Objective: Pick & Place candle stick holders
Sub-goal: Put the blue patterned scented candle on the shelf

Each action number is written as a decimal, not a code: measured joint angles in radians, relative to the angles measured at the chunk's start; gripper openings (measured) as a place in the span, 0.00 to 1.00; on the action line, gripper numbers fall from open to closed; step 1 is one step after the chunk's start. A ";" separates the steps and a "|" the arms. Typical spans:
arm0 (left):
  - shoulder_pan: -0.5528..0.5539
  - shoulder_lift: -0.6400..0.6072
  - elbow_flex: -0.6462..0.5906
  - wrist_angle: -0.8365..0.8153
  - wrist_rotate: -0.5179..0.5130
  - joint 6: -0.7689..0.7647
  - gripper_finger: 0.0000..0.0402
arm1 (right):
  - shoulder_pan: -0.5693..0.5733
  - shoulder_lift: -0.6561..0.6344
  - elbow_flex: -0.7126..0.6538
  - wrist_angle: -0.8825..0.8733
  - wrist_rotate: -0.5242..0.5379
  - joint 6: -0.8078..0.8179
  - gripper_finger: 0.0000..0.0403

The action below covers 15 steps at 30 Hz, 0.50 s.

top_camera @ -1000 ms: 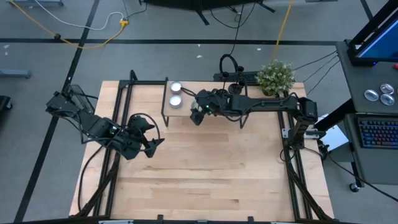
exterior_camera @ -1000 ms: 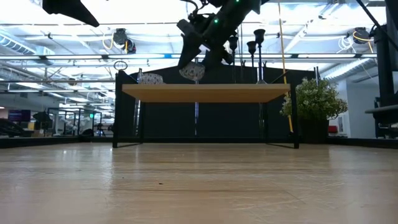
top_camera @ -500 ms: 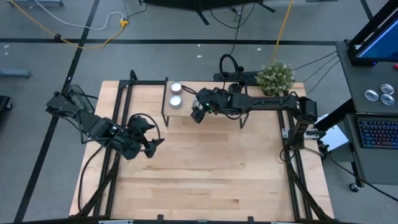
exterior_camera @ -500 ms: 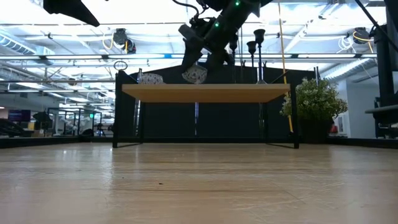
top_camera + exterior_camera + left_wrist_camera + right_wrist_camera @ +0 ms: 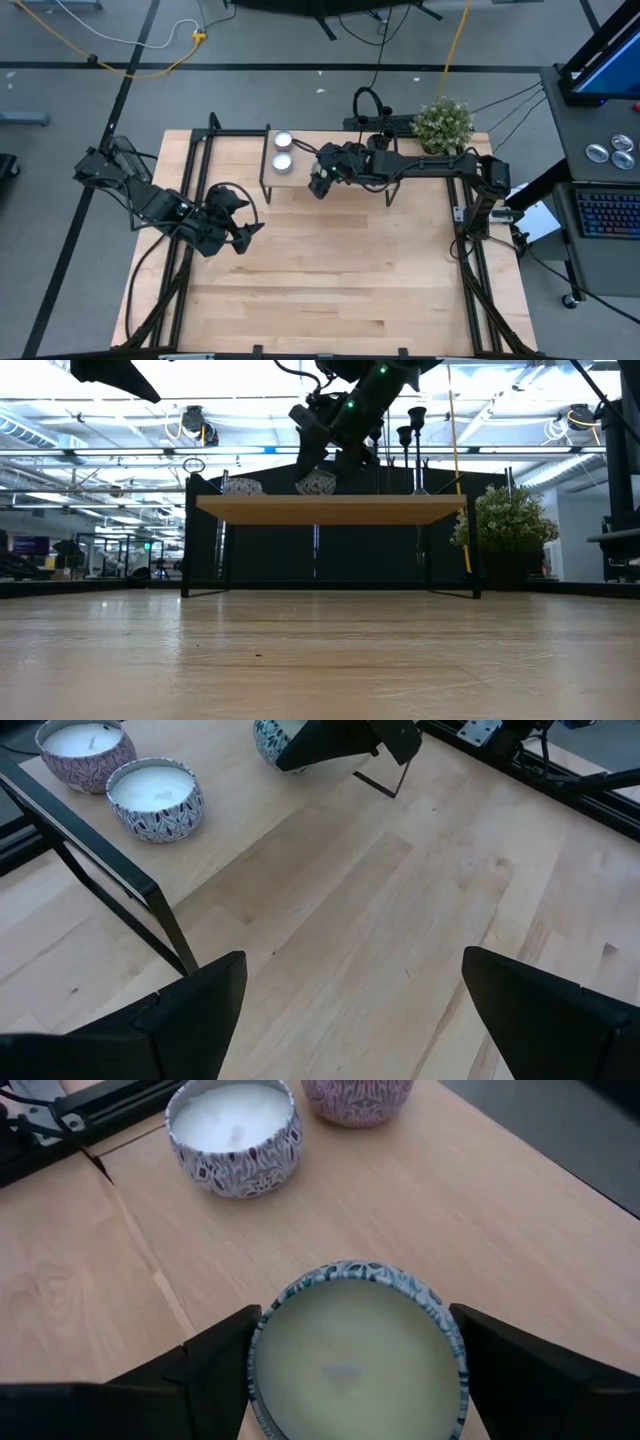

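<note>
My right gripper is over a raised wooden shelf at the table's far side, shut on a round patterned candle tin filled with pale wax. Two more candle tins stand on the shelf's left end. Black candle stick holders stand upright on the shelf's right part in the low view. My left gripper hangs open over the table's left part, holding nothing. My right gripper pinches the candle tin's round side wall between its two fingers, one on each opposite side. The fingers slant down from the table's right. The tin sits nearly level, open top up, right at the shelf top; whether it touches, I cannot tell.
A potted plant stands at the table's far right corner. The shelf has black metal legs. Bare wood tabletop spreads across the near half.
My right gripper has eased the candle tin down a little toward the shelf top, and the tin sits more level than before.
</note>
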 joint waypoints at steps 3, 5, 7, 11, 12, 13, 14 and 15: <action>0.000 0.000 0.000 0.000 0.000 0.000 0.93 | 0.000 0.000 0.000 -0.002 -0.001 0.000 0.74; 0.000 0.000 0.000 0.000 0.001 0.000 0.93 | -0.001 0.007 0.000 0.000 -0.001 0.000 0.74; 0.000 0.000 0.000 0.000 0.001 0.000 0.94 | -0.001 0.021 0.001 0.006 0.000 0.000 0.76; 0.000 0.000 0.000 0.001 0.006 0.002 0.95 | -0.001 0.025 0.000 -0.014 -0.004 0.000 0.80; 0.000 0.000 0.000 0.001 0.009 0.004 0.95 | -0.001 0.025 0.000 -0.009 -0.001 -0.001 0.81; 0.000 0.000 0.000 0.001 0.011 0.005 0.95 | -0.001 0.025 0.000 -0.010 -0.001 -0.002 0.82; 0.000 0.000 0.000 0.001 0.016 0.005 0.95 | -0.001 0.025 0.000 -0.010 0.000 -0.004 0.82; 0.000 0.000 0.000 0.001 0.018 0.006 0.95 | -0.001 0.025 0.000 -0.008 0.000 -0.004 0.83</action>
